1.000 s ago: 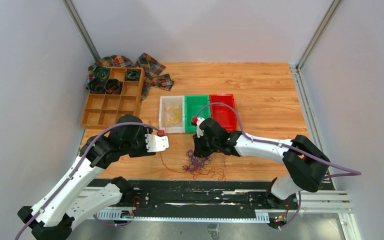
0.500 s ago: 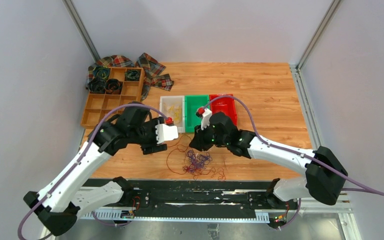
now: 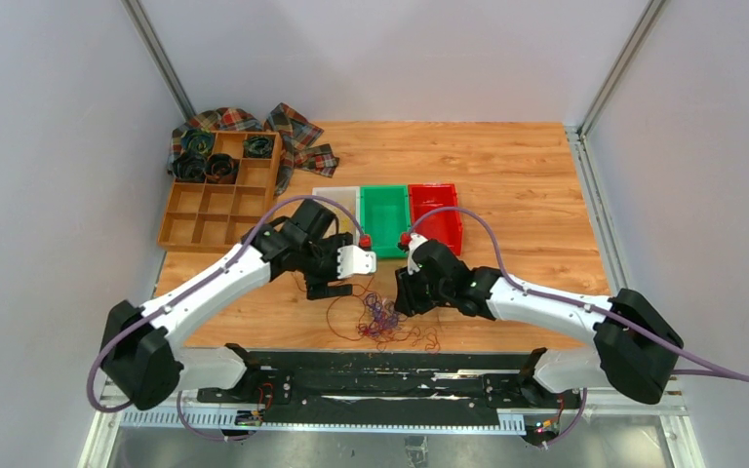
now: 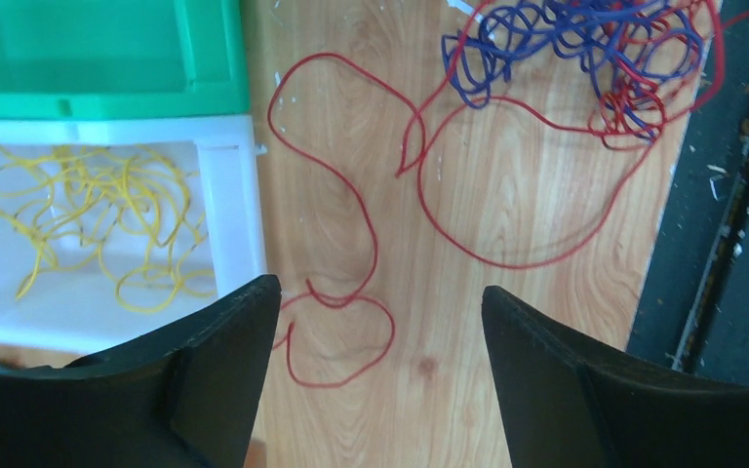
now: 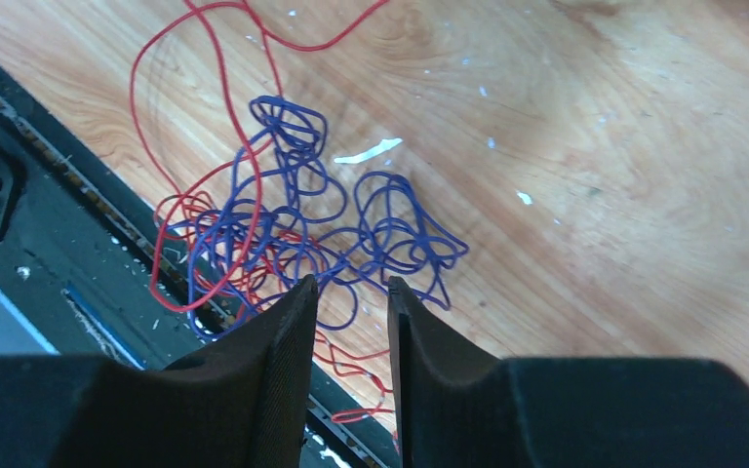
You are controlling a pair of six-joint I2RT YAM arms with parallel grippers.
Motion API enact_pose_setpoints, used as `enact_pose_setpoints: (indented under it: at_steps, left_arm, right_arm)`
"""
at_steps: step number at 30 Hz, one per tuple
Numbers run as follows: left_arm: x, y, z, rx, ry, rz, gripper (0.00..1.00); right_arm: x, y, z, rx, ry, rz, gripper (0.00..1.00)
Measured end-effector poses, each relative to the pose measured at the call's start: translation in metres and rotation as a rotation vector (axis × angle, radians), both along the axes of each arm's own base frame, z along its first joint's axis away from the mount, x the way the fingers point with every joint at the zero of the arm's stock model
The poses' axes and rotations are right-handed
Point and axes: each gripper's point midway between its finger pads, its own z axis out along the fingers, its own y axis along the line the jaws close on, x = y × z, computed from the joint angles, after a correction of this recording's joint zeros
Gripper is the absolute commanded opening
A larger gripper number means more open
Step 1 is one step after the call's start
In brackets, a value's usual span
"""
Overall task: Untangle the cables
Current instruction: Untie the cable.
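Left wrist: left hand point(image 4: 380, 290) spread, empty; right hand point(image 5: 351, 285) narrowly parted over cables point(image 5: 332, 234).

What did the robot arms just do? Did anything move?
The left gripper swung right, toward the green bin, and opened wide. The red wire it seemed to be pulling now lies loose. The right gripper shifted slightly right above the clump and opened a little. The bin and the wooden tray stayed put.

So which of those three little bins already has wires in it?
The white bin, leftmost in the row: yellow wires lie in it. The green bin and red bin look empty.
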Motion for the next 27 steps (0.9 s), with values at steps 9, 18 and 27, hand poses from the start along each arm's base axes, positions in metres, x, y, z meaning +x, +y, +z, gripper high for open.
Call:
enact_pose_setpoints:
  at_steps: [9,18,27]
  left_arm:
    - [0.014,-0.023,-0.051,0.067,0.098,-0.047,0.64]
    - [0.025,-0.019,-0.087,0.142,0.133,-0.027,0.03]
    - [0.013,0.061,-0.088,0.187,0.095,0.113,0.01]
  right_arm:
    - [0.008,-0.020,-0.017,-0.108,0.001,-0.097,0.21]
    - [0.011,-0.026,-0.014,-0.111,-0.023,-0.120,0.01]
    - [0.041,-0.052,0.068,0.060,-0.223,-0.243,0.01]
